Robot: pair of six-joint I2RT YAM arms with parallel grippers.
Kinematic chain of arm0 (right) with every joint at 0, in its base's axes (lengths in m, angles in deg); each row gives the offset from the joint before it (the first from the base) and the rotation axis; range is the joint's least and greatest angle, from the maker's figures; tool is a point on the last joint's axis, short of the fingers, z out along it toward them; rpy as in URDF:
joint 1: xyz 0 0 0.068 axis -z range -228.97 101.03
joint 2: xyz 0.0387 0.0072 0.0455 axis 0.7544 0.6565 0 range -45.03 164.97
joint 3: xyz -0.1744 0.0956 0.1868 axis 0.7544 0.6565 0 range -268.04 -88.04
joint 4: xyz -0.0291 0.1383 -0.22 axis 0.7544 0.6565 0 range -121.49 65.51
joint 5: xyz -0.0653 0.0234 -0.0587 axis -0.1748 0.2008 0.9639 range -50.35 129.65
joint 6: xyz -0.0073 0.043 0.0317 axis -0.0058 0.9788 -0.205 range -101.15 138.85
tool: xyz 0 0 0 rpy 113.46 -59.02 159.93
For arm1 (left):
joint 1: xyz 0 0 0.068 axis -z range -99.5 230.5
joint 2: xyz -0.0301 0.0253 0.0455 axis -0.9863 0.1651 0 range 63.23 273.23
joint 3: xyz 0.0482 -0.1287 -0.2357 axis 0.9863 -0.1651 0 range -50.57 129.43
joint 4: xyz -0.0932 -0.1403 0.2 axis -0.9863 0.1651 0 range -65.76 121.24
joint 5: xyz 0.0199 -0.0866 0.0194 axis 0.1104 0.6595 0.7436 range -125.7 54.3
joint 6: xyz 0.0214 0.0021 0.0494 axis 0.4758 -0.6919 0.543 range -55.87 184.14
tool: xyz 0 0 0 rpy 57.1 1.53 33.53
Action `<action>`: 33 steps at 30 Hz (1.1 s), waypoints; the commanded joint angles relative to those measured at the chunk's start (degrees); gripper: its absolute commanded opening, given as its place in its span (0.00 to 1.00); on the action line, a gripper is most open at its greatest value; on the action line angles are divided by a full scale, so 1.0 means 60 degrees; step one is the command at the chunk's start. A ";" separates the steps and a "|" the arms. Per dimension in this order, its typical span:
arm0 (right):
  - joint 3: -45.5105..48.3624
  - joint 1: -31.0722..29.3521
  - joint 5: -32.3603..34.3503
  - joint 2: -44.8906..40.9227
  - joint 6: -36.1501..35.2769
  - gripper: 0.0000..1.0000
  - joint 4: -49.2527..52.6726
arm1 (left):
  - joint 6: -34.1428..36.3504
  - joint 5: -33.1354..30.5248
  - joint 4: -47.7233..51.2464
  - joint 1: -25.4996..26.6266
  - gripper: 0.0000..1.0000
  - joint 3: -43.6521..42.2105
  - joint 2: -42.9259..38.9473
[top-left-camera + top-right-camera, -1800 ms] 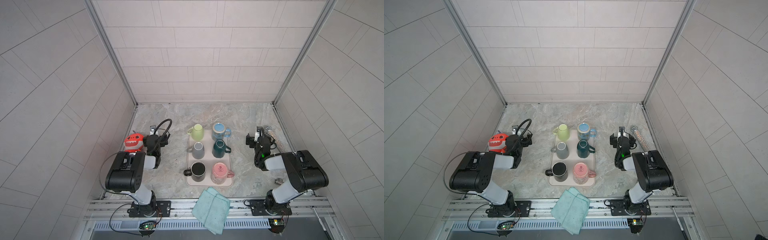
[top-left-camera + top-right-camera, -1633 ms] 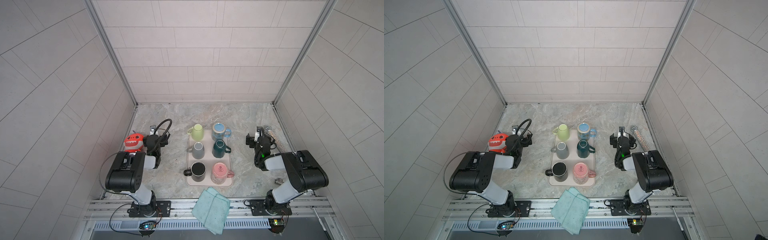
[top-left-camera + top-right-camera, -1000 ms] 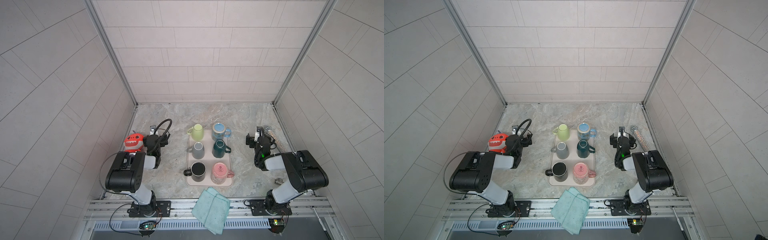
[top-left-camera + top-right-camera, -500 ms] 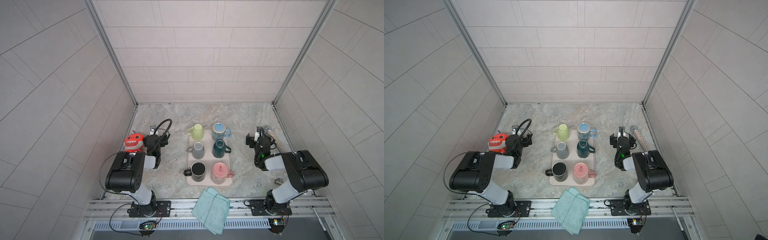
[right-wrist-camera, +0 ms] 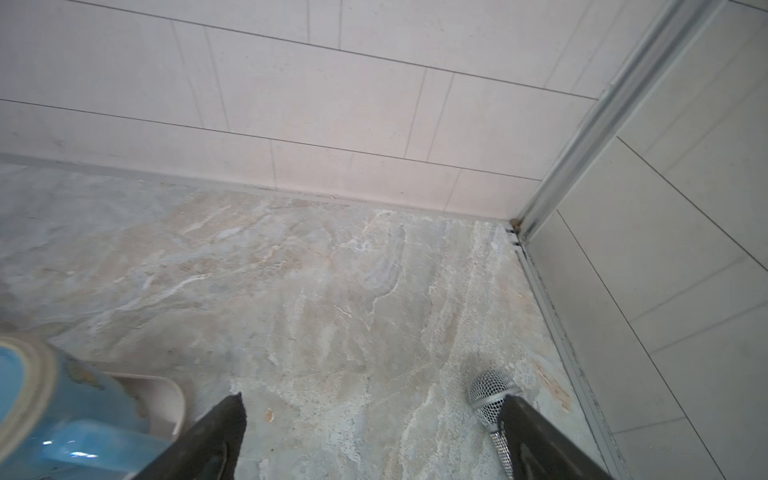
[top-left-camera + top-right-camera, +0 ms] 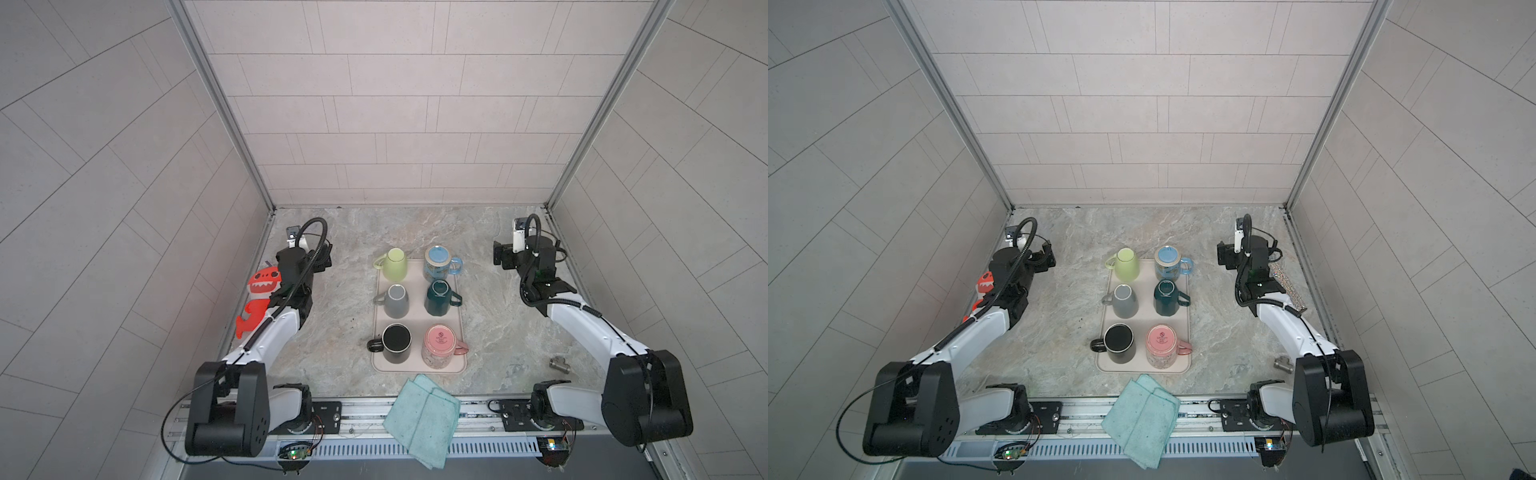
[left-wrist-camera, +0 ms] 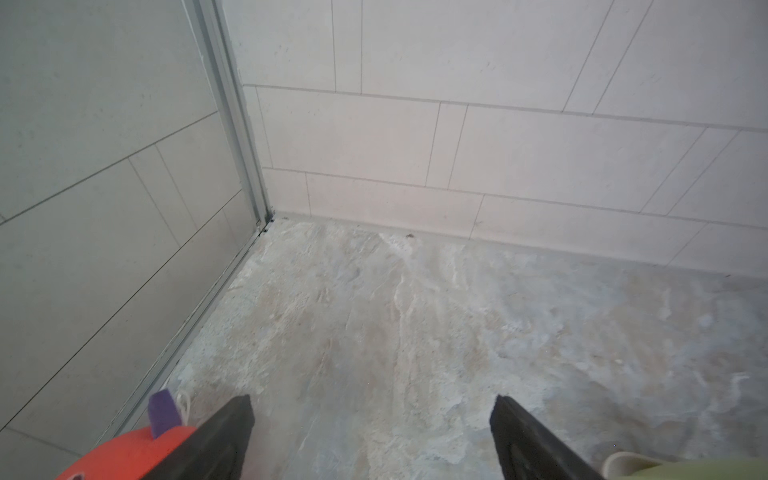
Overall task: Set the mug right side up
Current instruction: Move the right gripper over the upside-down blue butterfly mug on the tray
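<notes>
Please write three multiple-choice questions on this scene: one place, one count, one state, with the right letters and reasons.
1. Where is the pink mug? A) on the tray, beside the black mug B) off the tray C) held in the air
2. How many mugs are on the tray? A) four B) six C) eight
3. The left gripper is: A) shut on a mug B) open, empty C) shut, empty
Answers: 1A, it shares the tray's near row; 2B, three rows of two; 3B, its fingers stand apart over bare table.
</notes>
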 commanded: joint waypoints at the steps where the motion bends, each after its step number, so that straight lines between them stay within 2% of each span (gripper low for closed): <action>1: -0.1778 -0.0048 -0.1795 0.0482 0.0302 0.95 0.4978 | -0.0494 0.1345 0.2185 0.0047 0.94 0.0730 -0.0374; 5: -0.3904 -0.0045 -0.3575 0.1794 0.0550 0.83 0.8111 | -0.0827 0.2403 0.2779 0.0068 0.93 0.1073 -0.0616; 8: -0.4782 -0.0040 -0.4517 0.2581 0.0815 0.83 0.9406 | -0.0955 0.2883 0.3032 0.0071 0.93 0.1207 -0.0731; 11: -0.5124 -0.0035 -0.4691 0.3160 0.1340 0.83 0.9833 | -0.0923 0.2874 0.3251 0.0123 0.93 0.1319 -0.0837; 16: -0.5757 0.0039 -0.6840 0.4287 0.2459 0.83 1.0112 | -0.0839 0.2708 0.3505 0.0131 0.93 0.1401 -0.0959; 21: -0.6025 0.0152 -0.8509 0.5245 0.5017 0.83 0.9166 | -0.0605 0.2640 0.3783 0.0136 0.93 0.1641 -0.1022; 28: -0.5713 0.0491 -0.8817 0.5337 0.7502 0.84 0.7908 | -0.0307 0.2416 0.4082 0.0139 0.93 0.1799 -0.1174; 33: -0.4296 0.0678 -0.9571 0.5231 1.0353 0.85 0.5397 | -0.0139 0.2400 0.4156 0.0131 0.94 0.1847 -0.1208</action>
